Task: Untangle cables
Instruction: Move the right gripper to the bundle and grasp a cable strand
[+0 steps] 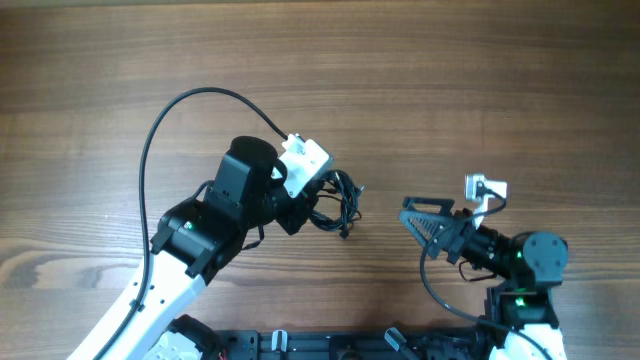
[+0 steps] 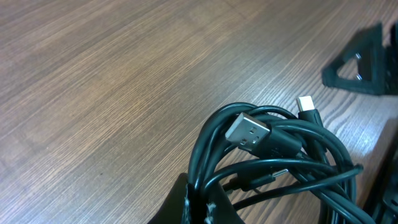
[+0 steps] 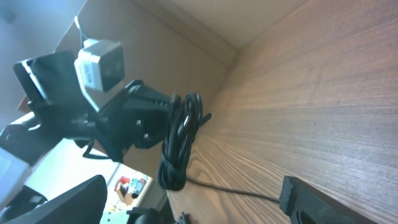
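Coiled black cables (image 2: pixel 273 155) with USB plugs (image 2: pixel 249 132) sat clamped in the left gripper (image 1: pixel 318 207). Right of the cables, well apart, the right gripper (image 1: pixel 406 210) stood spread, empty.

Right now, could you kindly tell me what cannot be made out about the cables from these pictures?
- Overhead: the left pincer and wrist camera cover where the cables are held.
- Left wrist: the bottom edge cuts them off, so the cord count is unclear.
- Right wrist: they hang edge-on and dark, and individual loops merge.

The cables (image 2: pixel 286 143) run past the left wrist view's bottom edge.
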Robot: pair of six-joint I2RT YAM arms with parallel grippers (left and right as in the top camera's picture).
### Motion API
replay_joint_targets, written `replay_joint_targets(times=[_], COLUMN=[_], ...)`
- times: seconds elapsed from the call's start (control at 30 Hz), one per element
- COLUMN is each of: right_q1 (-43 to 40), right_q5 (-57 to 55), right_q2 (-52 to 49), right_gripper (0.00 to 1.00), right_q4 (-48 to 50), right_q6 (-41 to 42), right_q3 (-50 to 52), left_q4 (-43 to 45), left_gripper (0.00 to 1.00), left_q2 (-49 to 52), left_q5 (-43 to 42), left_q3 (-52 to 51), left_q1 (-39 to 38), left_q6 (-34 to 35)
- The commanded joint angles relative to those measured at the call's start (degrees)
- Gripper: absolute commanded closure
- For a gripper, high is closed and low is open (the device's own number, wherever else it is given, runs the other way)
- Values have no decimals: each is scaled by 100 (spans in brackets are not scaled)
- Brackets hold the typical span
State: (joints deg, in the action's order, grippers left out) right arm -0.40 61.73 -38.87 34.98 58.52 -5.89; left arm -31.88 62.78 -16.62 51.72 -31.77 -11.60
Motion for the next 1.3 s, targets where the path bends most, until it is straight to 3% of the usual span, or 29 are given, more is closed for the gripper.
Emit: replay_joint_targets(times=[0.0, 0.13, 0.3, 0.4, 0.57, 0.83, 1.13, 1.27], right_q1=[24, 122, 861, 1335, 1565, 2277, 2697, 2697], right_q5=[146, 308, 431, 413, 153, -577, -1845, -1915], right_q2=[-590, -1478, -2317, -2691, -2865, -2870, -2907, -2907], right_gripper=[8, 8, 9, 18, 28, 30, 77, 90], right_q4=[-9, -9, 39, 511, 693, 560, 140, 136], right_q6=[-466, -599, -603, -581, -577, -599, -581, -553], right_q3=[-638, -1231, -1644, -1674, -1672, -1672, -1672, -1672], left_q4=[83, 81, 81, 74, 59, 59, 55, 55], left_gripper=[96, 96, 96, 96, 96, 96, 95, 83], left_q2=[-20, -20, -20, -15, -15, -15, -15, -15], left_q5=[-332, -326, -275, 42, 431, 409, 404, 407], left_q3=[70, 70, 70, 70, 70, 70, 70, 70], left_q1=[11, 11, 11, 11, 11, 11, 11, 11], left_q6=[-323, -348, -345, -343, -345, -343, -297, -295])
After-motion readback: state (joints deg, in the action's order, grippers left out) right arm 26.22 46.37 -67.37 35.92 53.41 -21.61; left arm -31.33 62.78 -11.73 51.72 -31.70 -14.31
